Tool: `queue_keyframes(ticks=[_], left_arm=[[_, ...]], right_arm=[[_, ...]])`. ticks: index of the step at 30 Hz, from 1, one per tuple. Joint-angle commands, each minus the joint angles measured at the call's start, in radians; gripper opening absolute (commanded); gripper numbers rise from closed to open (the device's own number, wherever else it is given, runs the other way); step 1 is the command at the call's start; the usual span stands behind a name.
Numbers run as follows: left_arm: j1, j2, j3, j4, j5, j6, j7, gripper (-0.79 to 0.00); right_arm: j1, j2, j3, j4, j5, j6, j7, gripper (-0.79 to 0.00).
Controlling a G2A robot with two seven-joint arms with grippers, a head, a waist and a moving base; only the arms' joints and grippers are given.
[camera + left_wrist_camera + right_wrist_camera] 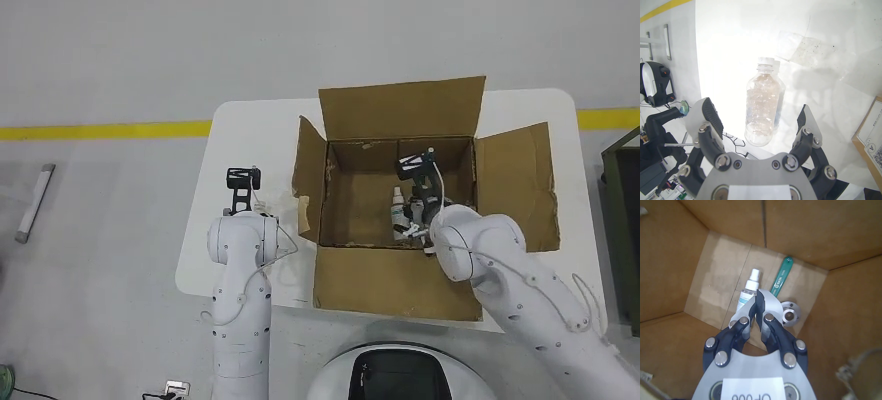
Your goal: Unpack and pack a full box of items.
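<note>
Black-padded left gripper: released, fingers spread wide, holding nothing. A clear plastic bottle shows in the gap between them, touching neither. Its white cap points away from the gripper and its shadow sits tight beside it on the white worktop. Can't tell if it's fully resting on the surface. Further out on the worktop there's a scuffed patch of clear tape. From above, this arm is outside the cardboard box, just beside its left flap. A white label shows on the box corner nearest it.

Right gripper: clenched, pads together, nothing between them. It's down inside the box, hovering over the floor. Past its tips, partly hidden by them, a spray bottle lies flat with its white nozzle toward the far wall. Just beside that, a green-handled wrench lies at a slant, with a round metal flange next to it. All three are close together, right of centre on the box floor. All four flaps are folded open.
</note>
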Motion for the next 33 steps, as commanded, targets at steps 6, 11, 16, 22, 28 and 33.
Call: queue_keyframes(ticks=[6, 11, 16, 22, 28, 33], left_arm=[[0.000, 0.000, 0.000, 0.000, 0.000, 0.000, 0.000, 0.000], [0.000, 0.000, 0.000, 0.000, 0.000, 0.000, 0.000, 0.000], [0.000, 0.000, 0.000, 0.000, 0.000, 0.000, 0.000, 0.000], [0.000, 0.000, 0.000, 0.000, 0.000, 0.000, 0.000, 0.000], [0.000, 0.000, 0.000, 0.000, 0.000, 0.000, 0.000, 0.000], [0.000, 0.000, 0.000, 0.000, 0.000, 0.000, 0.000, 0.000]], right_arm=[[-0.012, 0.003, 0.051, -0.071, 0.021, -0.060, 0.037, -0.785], [0.084, -0.007, 0.011, -0.033, -0.014, -0.068, 0.166, -0.785], [0.228, -0.033, -0.074, 0.064, -0.057, -0.024, 0.317, -0.785], [0.304, -0.070, -0.155, 0.211, -0.069, -0.019, 0.331, -0.785], [0.305, -0.072, -0.157, 0.216, -0.070, -0.017, 0.328, -0.785], [0.302, -0.072, -0.155, 0.215, -0.069, -0.017, 0.320, -0.785]])
